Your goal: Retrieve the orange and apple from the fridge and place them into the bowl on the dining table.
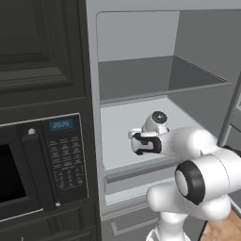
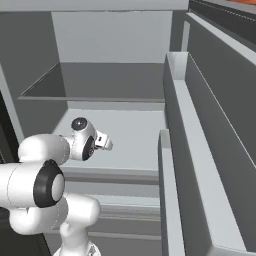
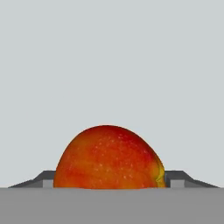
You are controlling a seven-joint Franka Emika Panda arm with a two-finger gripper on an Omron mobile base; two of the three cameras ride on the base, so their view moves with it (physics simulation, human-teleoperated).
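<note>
Apple (image 3: 108, 157) — between hand's (image 3: 109, 181) fingertips

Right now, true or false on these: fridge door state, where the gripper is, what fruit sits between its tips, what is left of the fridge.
1. The fridge is open. True.
2. The gripper reaches over a fridge shelf. True.
3. A banana sits between the fingertips. False: it is the apple.
4. A sink sits left of the fridge. False: a black microwave does.
</note>
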